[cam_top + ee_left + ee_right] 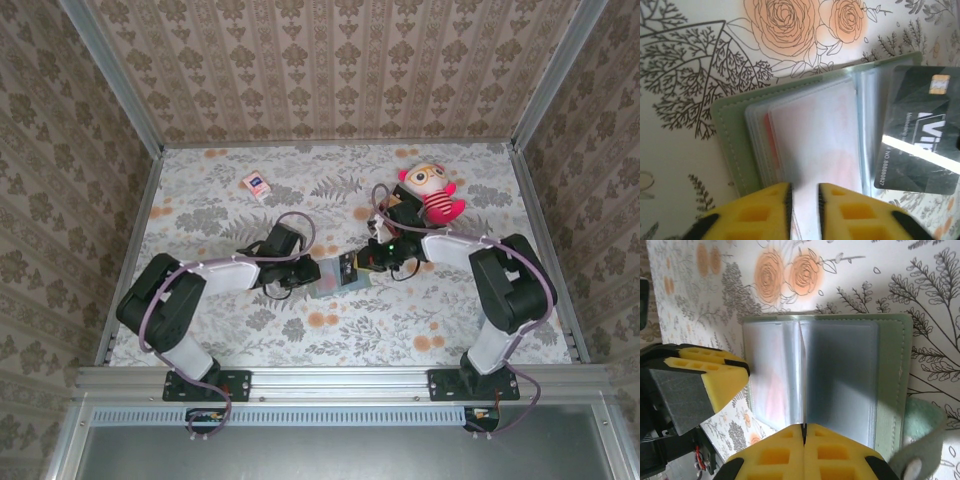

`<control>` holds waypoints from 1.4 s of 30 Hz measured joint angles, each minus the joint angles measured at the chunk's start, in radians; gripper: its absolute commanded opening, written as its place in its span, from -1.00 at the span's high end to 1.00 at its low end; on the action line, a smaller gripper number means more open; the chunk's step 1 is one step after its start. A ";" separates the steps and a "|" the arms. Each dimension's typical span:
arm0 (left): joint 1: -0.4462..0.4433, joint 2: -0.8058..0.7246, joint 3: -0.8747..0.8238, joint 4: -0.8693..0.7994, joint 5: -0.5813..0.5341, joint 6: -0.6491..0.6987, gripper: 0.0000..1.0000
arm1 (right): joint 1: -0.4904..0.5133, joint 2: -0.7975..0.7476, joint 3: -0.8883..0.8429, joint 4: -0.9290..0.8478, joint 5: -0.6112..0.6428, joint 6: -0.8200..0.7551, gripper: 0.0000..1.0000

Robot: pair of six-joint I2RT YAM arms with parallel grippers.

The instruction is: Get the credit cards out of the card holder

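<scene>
The grey-green card holder (330, 278) lies open on the floral table, between both grippers. Its clear sleeves (810, 135) face up on the green cover (732, 145). A pinkish-red card (771, 137) shows faintly through the left sleeves. My right gripper (804, 432) is shut on a black card with a chip (920, 140). This black card (801, 375) is seen edge-on, standing above the holder's fold (892, 380). My left gripper (805, 200) hovers at the sleeves' near edge with a narrow gap between its jaws. Its yellow fingers (710, 375) sit at the holder's left edge.
A pink-and-red plush doll (432, 192) sits just behind the right arm. A small pink-and-white packet (257, 184) lies at the back left. The holder's green strap with a snap (920, 440) sticks out to the right. Patterned walls enclose the table.
</scene>
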 measured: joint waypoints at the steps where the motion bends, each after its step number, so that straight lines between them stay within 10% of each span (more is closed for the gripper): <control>1: 0.000 -0.016 0.002 -0.014 0.002 0.005 0.26 | -0.001 -0.016 -0.001 0.000 -0.005 0.000 1.00; 8: 0.053 -0.192 0.006 -0.050 0.051 0.024 -0.54 | -0.008 -0.098 -0.016 0.050 -0.119 0.013 1.00; 16: 0.092 -0.330 -0.019 0.087 0.170 -0.011 -0.65 | -0.008 -0.132 -0.048 0.276 -0.305 0.160 1.00; 34: 0.098 -0.332 -0.028 0.306 0.328 -0.113 0.58 | -0.002 -0.158 -0.048 0.531 -0.452 0.355 1.00; 42: 0.098 -0.278 -0.048 0.518 0.367 -0.218 1.00 | 0.006 -0.158 -0.086 0.660 -0.390 0.455 0.48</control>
